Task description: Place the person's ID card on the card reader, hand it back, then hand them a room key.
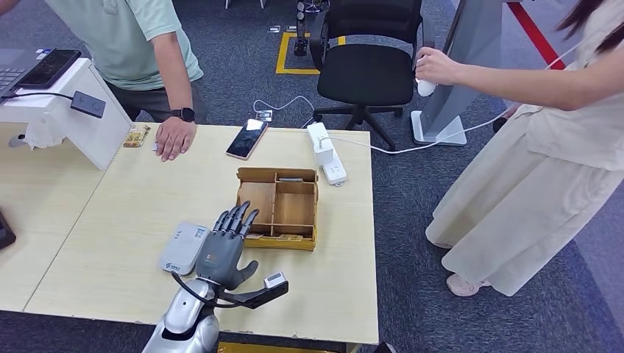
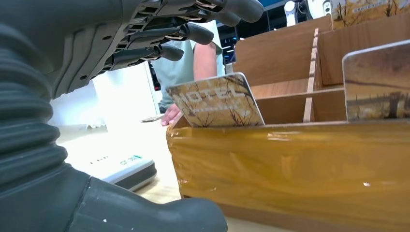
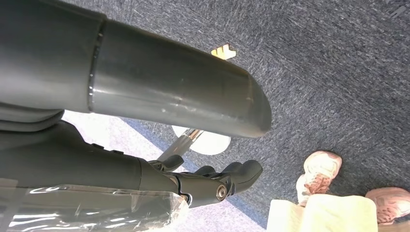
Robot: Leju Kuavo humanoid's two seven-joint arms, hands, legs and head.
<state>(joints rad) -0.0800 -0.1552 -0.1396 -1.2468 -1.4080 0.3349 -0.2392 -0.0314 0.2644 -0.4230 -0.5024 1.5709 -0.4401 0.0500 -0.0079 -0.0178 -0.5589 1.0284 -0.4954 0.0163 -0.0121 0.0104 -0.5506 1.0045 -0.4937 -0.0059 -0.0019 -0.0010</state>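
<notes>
the room key cards [image 2: 216,101] stand upright in the near compartments of the wooden tray [image 1: 278,239], and your left hand [image 1: 226,246] hovers over the tray's near-left corner, fingers spread, holding nothing. you could clip the rim, shove the tray, or tip the cards flat. the card reader [image 1: 182,248] sits just beside that hand. your right hand [image 3: 212,181] hangs over grey carpet, apparently empty. the pale table [image 1: 110,243] carries a phone [image 1: 247,137]; a person's hand [image 1: 175,137] rests on it.
</notes>
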